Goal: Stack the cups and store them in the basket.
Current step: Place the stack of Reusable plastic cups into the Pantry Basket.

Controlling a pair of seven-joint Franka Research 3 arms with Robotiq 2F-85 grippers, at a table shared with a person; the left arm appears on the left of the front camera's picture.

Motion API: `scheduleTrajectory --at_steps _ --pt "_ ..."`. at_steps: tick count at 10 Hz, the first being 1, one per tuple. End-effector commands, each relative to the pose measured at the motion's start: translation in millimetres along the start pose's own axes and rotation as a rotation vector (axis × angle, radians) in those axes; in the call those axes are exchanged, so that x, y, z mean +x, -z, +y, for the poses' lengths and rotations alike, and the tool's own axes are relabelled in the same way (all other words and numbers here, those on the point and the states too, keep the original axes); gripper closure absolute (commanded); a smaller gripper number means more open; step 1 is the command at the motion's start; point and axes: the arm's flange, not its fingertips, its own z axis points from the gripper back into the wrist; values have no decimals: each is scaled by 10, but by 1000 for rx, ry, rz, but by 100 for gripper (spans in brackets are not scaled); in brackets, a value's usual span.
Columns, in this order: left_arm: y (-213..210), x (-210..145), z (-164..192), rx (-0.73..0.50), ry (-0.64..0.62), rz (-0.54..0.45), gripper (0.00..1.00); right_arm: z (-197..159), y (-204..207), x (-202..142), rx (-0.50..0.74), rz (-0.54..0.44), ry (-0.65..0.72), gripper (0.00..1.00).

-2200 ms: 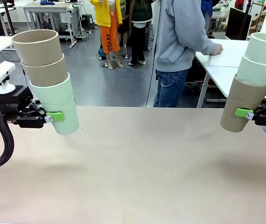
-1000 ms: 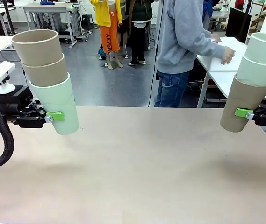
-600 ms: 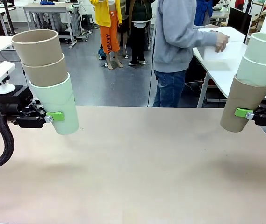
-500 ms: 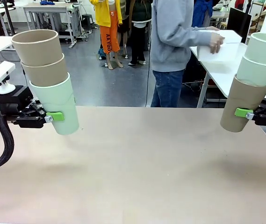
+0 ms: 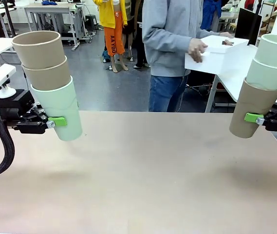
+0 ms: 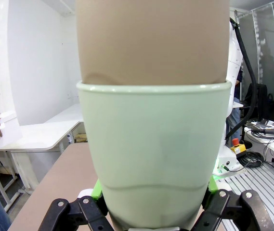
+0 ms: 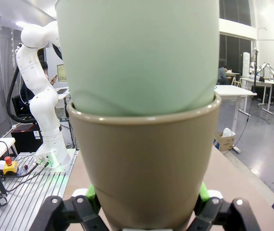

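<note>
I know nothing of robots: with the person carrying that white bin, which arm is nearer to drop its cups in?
Probably the right: the basket, in the person's hands beyond the table, is on the right gripper's side, far from the left gripper.

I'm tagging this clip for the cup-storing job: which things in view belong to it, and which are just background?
Job: left stack of three cups; right stack of three cups; white basket, carried by the person; table.
Background: white desk; black monitor; far desk.
</note>
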Motion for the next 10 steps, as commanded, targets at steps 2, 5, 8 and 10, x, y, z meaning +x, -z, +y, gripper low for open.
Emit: scheduleTrajectory --at_steps 2,5,8,10 --pt "8 27 -5 -5 12 -7 15 7 -8 40 -1 -3 -16 16" --pt "8 27 -5 -5 12 -7 15 7 -8 40 -1 -3 -16 16" --pt "8 27 -5 -5 12 -7 15 7 -8 40 -1 -3 -16 16" --pt "8 27 -5 -5 12 -7 15 7 -8 40 -1 -3 -16 16"
